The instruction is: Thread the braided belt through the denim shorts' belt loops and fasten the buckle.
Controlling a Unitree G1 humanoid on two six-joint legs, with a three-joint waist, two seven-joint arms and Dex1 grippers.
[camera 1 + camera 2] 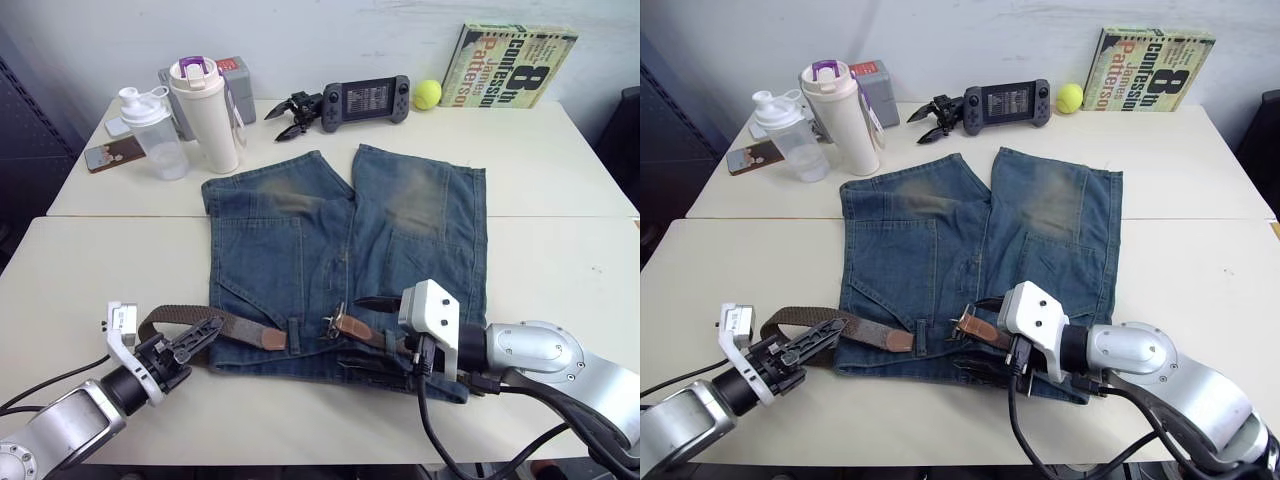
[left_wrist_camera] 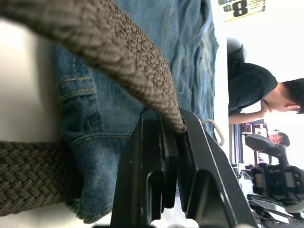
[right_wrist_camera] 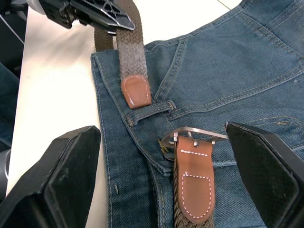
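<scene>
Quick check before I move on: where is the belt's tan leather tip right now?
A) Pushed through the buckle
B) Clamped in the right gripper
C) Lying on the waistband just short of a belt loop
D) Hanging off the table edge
C: the tan leather tip of the braided belt lies on the denim shorts, just short of a belt loop, apart from the buckle.

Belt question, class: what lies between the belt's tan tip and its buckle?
A belt loop on the shorts lies between the tan tip and the buckle; the right wrist view shows it.
</scene>
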